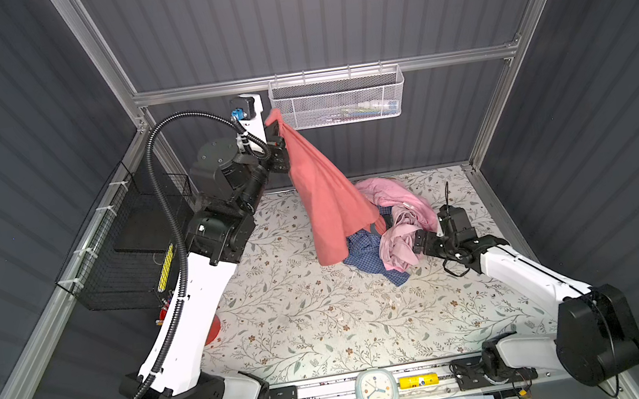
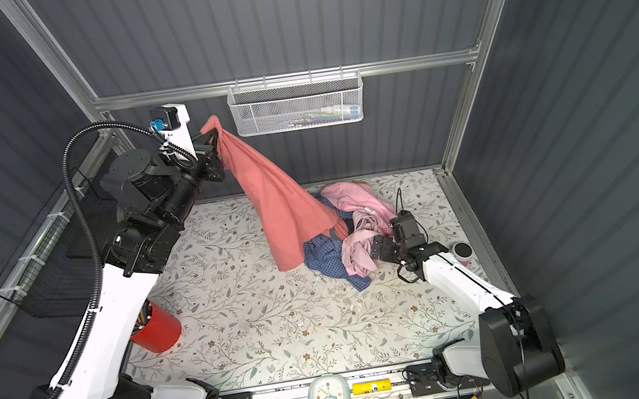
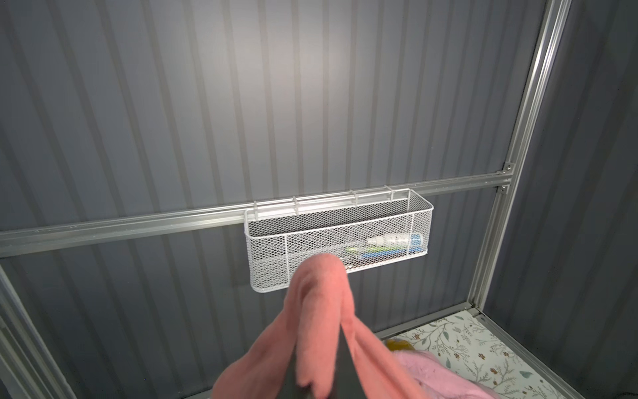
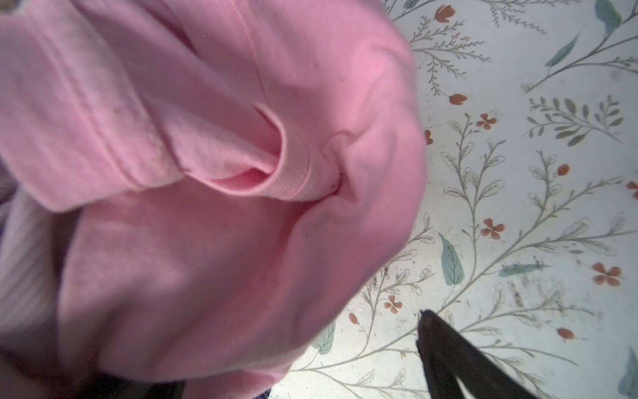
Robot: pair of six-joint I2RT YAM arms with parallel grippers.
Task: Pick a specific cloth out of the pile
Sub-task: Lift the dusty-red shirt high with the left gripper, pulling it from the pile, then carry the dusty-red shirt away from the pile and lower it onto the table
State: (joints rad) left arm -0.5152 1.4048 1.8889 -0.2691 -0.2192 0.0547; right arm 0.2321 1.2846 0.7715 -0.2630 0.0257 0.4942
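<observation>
**One salmon cloth lifted, three garments left in the heap**

At the desk's point(image 1: 304, 316) left edge hangs one black wire basket point(image 1: 124, 255), and one red cup point(image 2: 158, 328) stands just in front of it. There are two arms. The left gripper point(image 1: 274, 127) is raised high above the desk's back-left part, its jaws clenched on the top end of the cloth point(image 1: 325, 191), next to the one white mesh basket point(image 1: 338, 99) on the back wall.

The cloth hangs as one long drape. Its long axis slants from the gripped end down and to the right, toward the pile point(image 1: 396, 224), which lies near the back edge, right of the middle. The cloth's lower end overlaps the pile's left side.

The pile holds three garments: one blue checked shirt point(image 1: 364, 249), one pale pink garment point(image 1: 397, 247) and one light pink garment point(image 1: 388, 193) behind them. The right gripper point(image 1: 418, 244) sits low against the pale pink garment. Fabric hides its jaws, so I cannot tell whether they grasp anything.
</observation>
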